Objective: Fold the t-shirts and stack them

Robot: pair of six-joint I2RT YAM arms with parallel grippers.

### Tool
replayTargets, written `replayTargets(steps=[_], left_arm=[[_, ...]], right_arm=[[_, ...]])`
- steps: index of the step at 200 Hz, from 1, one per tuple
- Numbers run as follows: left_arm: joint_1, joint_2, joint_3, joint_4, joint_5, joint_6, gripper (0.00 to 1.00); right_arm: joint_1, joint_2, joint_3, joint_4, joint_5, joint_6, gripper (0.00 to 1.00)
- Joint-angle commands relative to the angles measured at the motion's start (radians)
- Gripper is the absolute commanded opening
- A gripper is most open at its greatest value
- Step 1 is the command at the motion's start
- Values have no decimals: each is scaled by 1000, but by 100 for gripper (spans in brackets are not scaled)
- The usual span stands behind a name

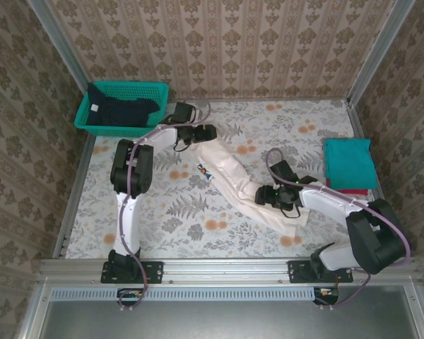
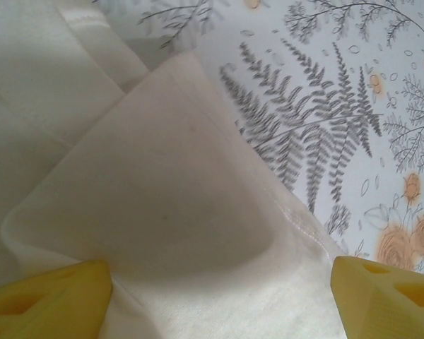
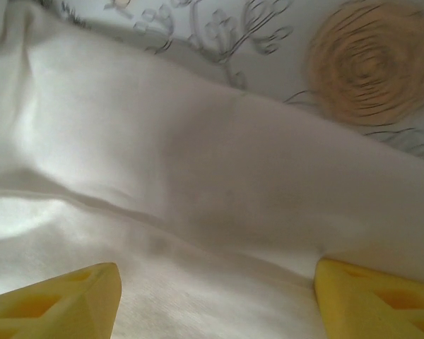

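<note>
So, the cream shirt (image 1: pixel 233 173) is stretched out as a long slanted strip on the table (image 1: pixel 198 226). It starts just off the basket's (image 1: pixel 127 87) near-right corner and runs away from it toward the near right.

The left gripper (image 1: pixel 201 134) sits over the end of the strip closest to the basket, jaws spread wide. On its wrist camera the yellow fingers (image 2: pixel 49 296) stand on either side of a folded corner of the cloth, which lies slack between them, not pinched. The right gripper (image 1: pixel 263 198) is at the other end, the one farthest from the basket. It's only partly open, with its fingers (image 3: pixel 56 300) straddling smooth cream fabric.

Whether either set of tips actually touches the cloth is hard to say, because both wrist views crop the fingers at the bottom edge.

The navy shirt (image 1: pixel 116 113) is bundled inside the basket. The teal shirt (image 1: pixel 348 162) lies folded well apart from the basket, way over on the right side. It's sitting on something red (image 1: pixel 350 191) that pokes out as a thin strip on its near side, and there's no telling what that is.

A small blue bit of print (image 1: pixel 203 171) shows on the cream strip, not far from the basket end, but it's too small to read. From above, the left arm covers the basket end of the strip, so collar and hem can't be sorted out. The right wrist view is also pretty blurry up close.
</note>
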Motion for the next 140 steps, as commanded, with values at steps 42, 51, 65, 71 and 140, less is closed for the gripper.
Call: replayTargets(steps=[42,51,65,71,140], left_arm=[[-18,318,477,-310,43,43,83],[-18,363,563,-344,45,48,83],[-17,431,679,-375,51,49,83],[-17,458,727,-386,53,46,82],[-11,403,827,-365,123,16,85]], right_arm=[[158,181,9,156,-109,97,73],[189,195,12,188,-133,111,73],[246,214,34,227,-149,129,73],[273,220,47,237,-144,132,73],[333,73,180,183,60,-13,74]])
